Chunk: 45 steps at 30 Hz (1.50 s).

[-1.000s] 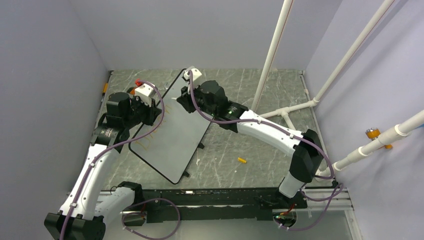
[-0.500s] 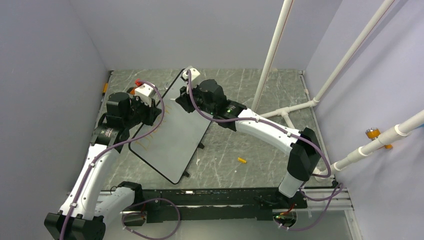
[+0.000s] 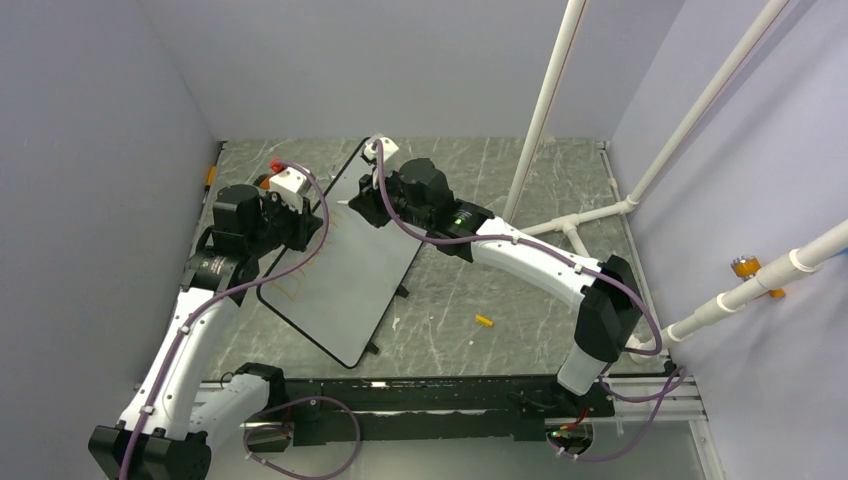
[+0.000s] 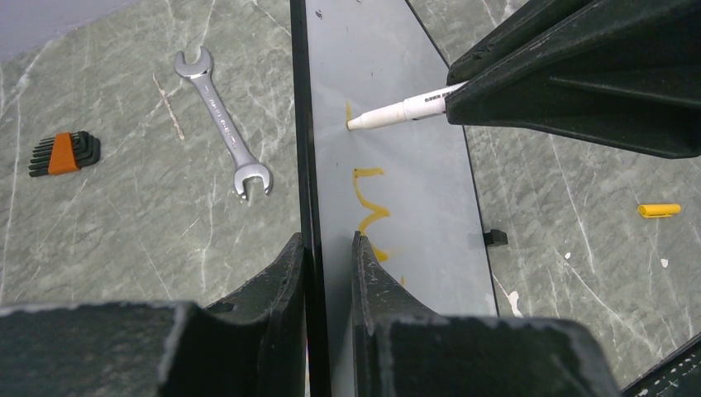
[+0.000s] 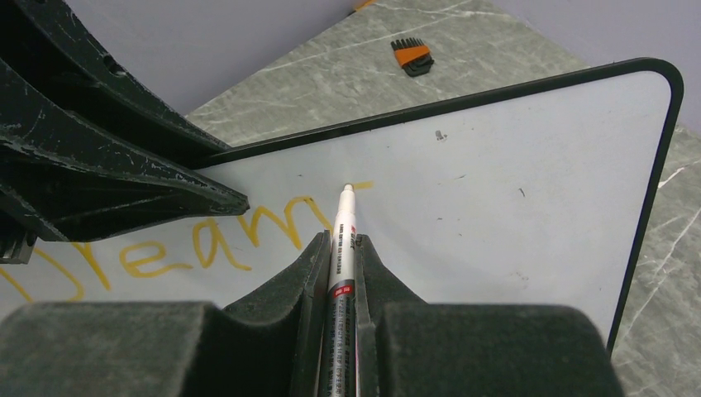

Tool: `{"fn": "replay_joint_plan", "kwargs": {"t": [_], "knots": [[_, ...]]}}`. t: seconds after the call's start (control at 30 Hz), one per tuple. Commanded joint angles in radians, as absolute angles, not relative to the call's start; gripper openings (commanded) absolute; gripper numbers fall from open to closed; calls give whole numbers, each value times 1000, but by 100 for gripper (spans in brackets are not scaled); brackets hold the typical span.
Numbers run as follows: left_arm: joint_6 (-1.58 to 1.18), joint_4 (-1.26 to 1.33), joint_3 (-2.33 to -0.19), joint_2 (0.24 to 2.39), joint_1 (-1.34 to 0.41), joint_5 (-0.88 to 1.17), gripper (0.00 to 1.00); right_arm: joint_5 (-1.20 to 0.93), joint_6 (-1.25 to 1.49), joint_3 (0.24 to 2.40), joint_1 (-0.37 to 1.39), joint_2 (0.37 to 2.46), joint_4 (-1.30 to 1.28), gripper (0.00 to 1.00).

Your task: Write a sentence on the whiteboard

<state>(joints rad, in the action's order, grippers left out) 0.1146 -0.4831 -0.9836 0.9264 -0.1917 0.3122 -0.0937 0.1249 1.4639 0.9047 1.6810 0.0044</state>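
Top external view, left side: left fingers (image 3: pixel 303 228) closed on the left rim of the whiteboard (image 3: pixel 350 285). Confirmed from the left wrist view: thin black rim pinched tight between the two fingers. Further left on the desk (image 3: pixel 500 290), an orange hex key set (image 4: pixel 64 155) and a wrench (image 4: pixel 221 132), both lying apart from the board.

Whiteboard set diagonally, left of centre on the desk, one corner towards the far wall and the opposite corner towards the arm bases.

Sentence (image 5: pixel 207 240) in orange-yellow on the white face, near the gripped edge. Legible from the right wrist view as "Dream", with one short stroke just right of the last letter.

Right fingers (image 5: pixel 312 269) closed around a white marker (image 5: pixel 341 240), reaching over the far part of the board. Marker tip at the board's surface beside that short stroke; actual contact not confirmable.

Right of the board, a small yellow cap (image 3: pixel 484 321) lying alone on the desk, well apart from both arms. Further right, white pipes (image 3: pixel 545 110) rising from the desk's far right area.
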Motion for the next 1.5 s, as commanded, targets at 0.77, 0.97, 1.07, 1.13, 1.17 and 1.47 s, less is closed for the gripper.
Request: {"fn": "replay_joint_plan", "kwargs": {"t": [0.77, 0.97, 1.07, 1.13, 1.17, 1.47], "knots": [[193, -640, -940, 943, -217, 351, 0, -61, 103, 1483, 903, 1684, 5, 0], [193, -640, -940, 943, -218, 351, 0, -46, 95, 1491, 899, 1690, 5, 0], [193, -640, -940, 943, -218, 351, 0, -43, 96, 1492, 897, 1693, 5, 0], [193, -640, -940, 943, -218, 351, 0, -42, 95, 1495, 894, 1694, 5, 0], [193, -640, -940, 943, -218, 351, 0, -40, 94, 1497, 895, 1696, -7, 0], [193, -640, -940, 943, -218, 351, 0, -24, 87, 1489, 892, 1697, -31, 0]]}}
